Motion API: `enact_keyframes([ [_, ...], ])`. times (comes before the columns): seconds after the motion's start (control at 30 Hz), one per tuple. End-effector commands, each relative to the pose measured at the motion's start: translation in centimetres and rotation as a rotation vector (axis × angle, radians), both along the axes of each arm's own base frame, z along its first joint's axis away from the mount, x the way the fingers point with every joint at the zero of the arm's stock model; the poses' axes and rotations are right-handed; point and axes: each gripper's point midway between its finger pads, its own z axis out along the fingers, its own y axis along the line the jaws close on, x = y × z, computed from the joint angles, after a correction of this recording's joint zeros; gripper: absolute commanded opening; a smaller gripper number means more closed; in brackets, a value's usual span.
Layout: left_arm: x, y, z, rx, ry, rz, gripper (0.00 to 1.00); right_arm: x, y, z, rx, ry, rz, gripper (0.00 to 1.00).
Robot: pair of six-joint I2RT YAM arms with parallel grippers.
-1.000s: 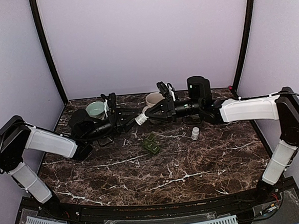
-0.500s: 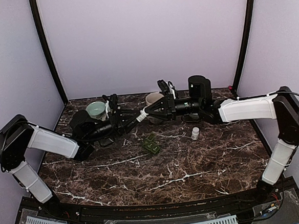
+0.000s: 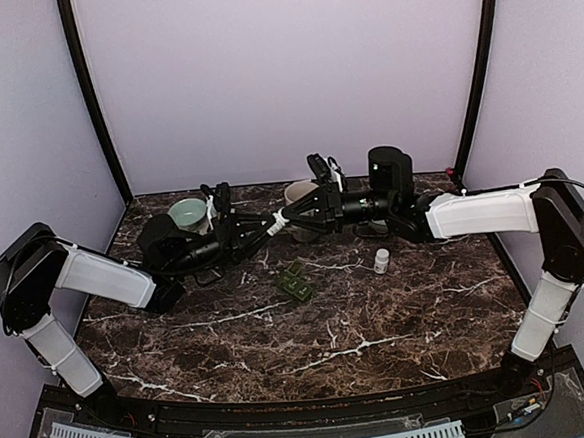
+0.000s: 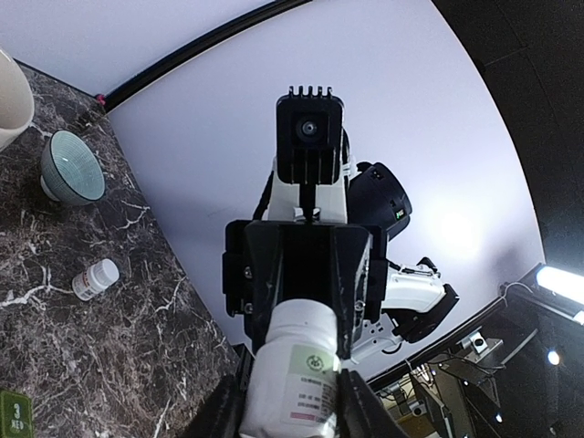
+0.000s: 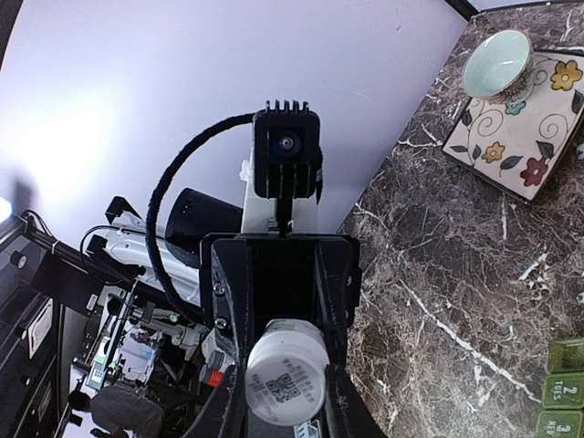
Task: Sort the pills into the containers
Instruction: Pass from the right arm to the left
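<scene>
A white pill bottle [image 3: 275,223] hangs in the air between both arms, over the back of the table. My right gripper [image 3: 288,218] is shut on one end of it; in the right wrist view a QR code shows on that end [image 5: 285,388]. My left gripper [image 3: 262,231] is closing on the labelled body [image 4: 301,388], with a finger [image 4: 226,412] at each side. The pills are hidden. A green organizer [image 3: 296,281] with numbered compartments lies flat on the marble just below the bottle.
A small white bottle [image 3: 381,262] stands right of the organizer. A teal bowl [image 3: 186,214] sits at the back left on a floral plate [image 5: 538,155]. A beige cup [image 3: 298,192] stands at the back.
The right gripper has carried the bottle slightly left, towards the left gripper. The left jaws have closed in around the bottle's body.
</scene>
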Motion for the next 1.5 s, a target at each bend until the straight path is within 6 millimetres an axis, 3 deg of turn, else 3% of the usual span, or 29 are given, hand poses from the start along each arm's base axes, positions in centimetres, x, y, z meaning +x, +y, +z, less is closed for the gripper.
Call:
enact_keyframes([
  [0.0,-0.2,-0.1,2.9,-0.061,-0.084,-0.006,0.31,0.6,0.1,1.2,0.033,-0.032,-0.005,0.00],
  [0.43,-0.4,-1.0,3.0,0.007,-0.139,-0.052,0.21,0.0,-0.3,1.2,0.021,-0.034,0.009,0.00],
  [0.67,-0.4,-0.8,2.2,0.119,-0.183,-0.077,0.20,-0.6,-0.7,1.5,0.007,-0.046,0.018,0.29],
  [0.83,-0.4,-0.6,1.7,0.192,-0.216,-0.099,0.21,-1.1,-1.2,1.7,-0.009,-0.051,0.018,0.40],
  [1.07,-0.2,-0.3,1.2,0.244,-0.245,-0.126,0.20,-1.7,-1.8,1.8,-0.030,-0.053,0.018,0.44],
  [1.27,-0.9,-0.6,1.3,0.255,-0.294,-0.185,0.18,-1.5,-2.4,0.1,-0.074,-0.006,0.003,0.47],
  [1.33,-0.1,0.1,1.3,0.266,-0.306,-0.180,0.17,-1.7,-3.0,1.1,-0.061,-0.017,-0.005,0.47],
  [1.47,0.0,0.3,1.7,0.261,-0.339,-0.232,0.15,-1.8,-3.7,1.2,-0.089,-0.013,-0.017,0.50],
])
